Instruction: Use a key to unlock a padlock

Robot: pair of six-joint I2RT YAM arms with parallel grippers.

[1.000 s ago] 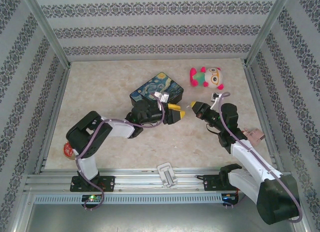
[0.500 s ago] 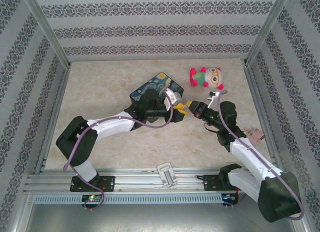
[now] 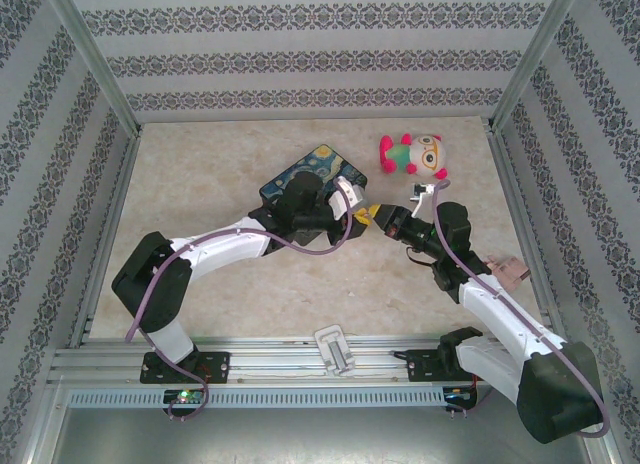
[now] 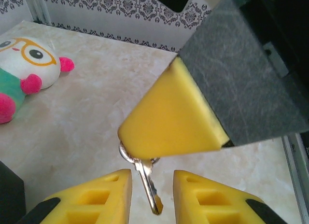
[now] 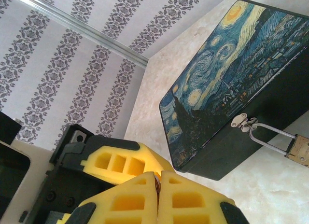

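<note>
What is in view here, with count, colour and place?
table: one, beige marbled.
tin: one, dark blue, Starry Night print, far middle.
padlock: one, brass, silvery shackle, hanging from the tin's latch.
key: one, golden-tinted, on a ring, dangling from the right pincer.
plush toy: one, white, pink and green, right of the tin.
white object: one, on the front rail; cannot tell what.
pinkish object: one, right table edge; cannot tell what.
left pincer: one, yellow pads, open either side of the key.
right pincer: one, yellow pads, shut on the key.
</note>
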